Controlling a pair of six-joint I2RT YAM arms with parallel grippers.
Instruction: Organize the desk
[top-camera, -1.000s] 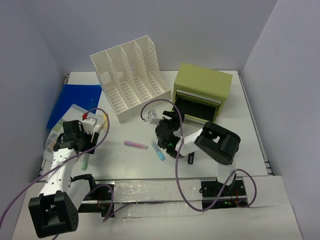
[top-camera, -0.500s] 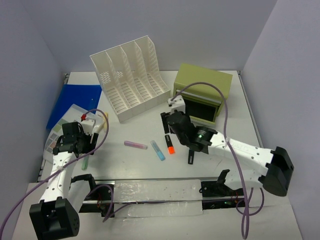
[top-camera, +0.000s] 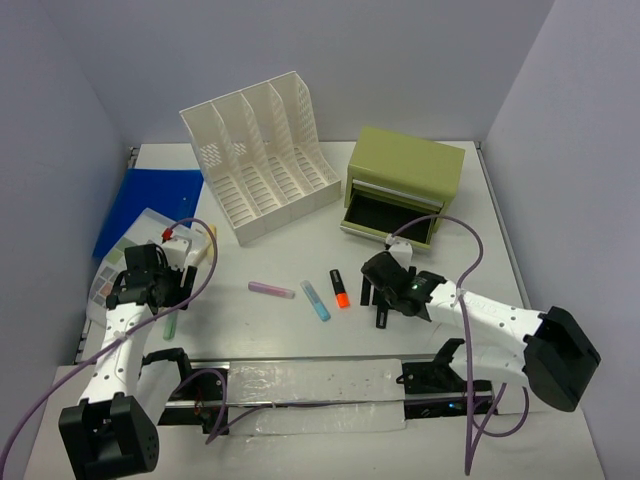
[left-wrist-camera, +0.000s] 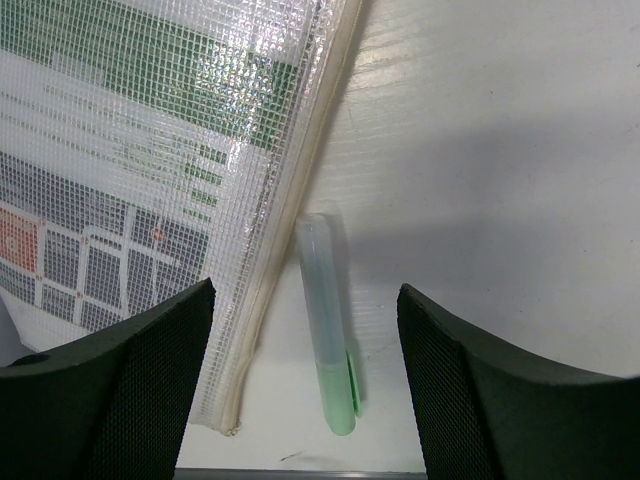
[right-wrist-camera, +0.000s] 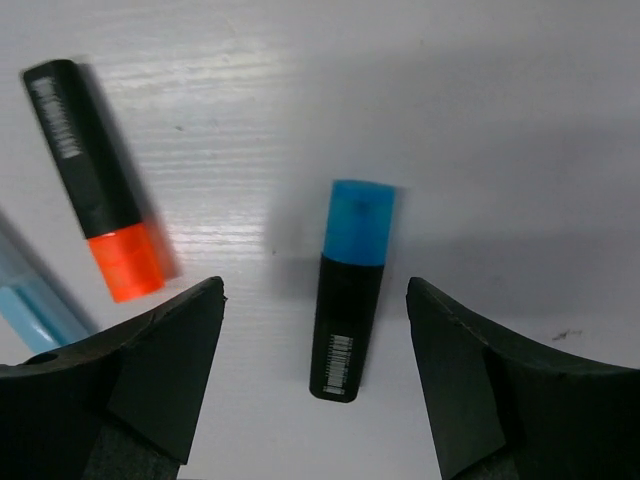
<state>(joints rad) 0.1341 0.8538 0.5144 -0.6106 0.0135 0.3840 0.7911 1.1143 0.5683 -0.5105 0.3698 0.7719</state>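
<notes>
A white matte worktop (top-camera: 250, 325) fills the space between grey walls and lies directly beneath both grippers in every view.

The right gripper (right-wrist-camera: 313, 295) hangs low over it with its jaws spread wide and nothing held. Between its fingers, touching neither, a black highlighter with a blue cap (right-wrist-camera: 348, 300) lies flat on the worktop. Further out on one side lies a black highlighter with an orange cap (right-wrist-camera: 95, 180), and beyond that a pale blue highlighter (right-wrist-camera: 25, 300), cut off by the picture's edge. In the top view the gripper covers most of the blue-capped one. Past the gripper, toward the back wall, stands an olive-green drawer box (top-camera: 405, 180) with its drawer pulled out.

The left gripper (left-wrist-camera: 305, 290) is also wide apart and empty. A clear highlighter (left-wrist-camera: 328, 340) with a green cap lies between its fingers, close alongside the edge of a mesh zip pouch (left-wrist-camera: 150, 150); whether the two touch cannot be told. The mesh blurs the printed sheets inside. Beyond the pouch lies a blue folder (top-camera: 150, 205), partly under it. A pink highlighter (top-camera: 272, 289) lies between the two grippers, and a white slotted file rack (top-camera: 265, 150) stands far behind.
</notes>
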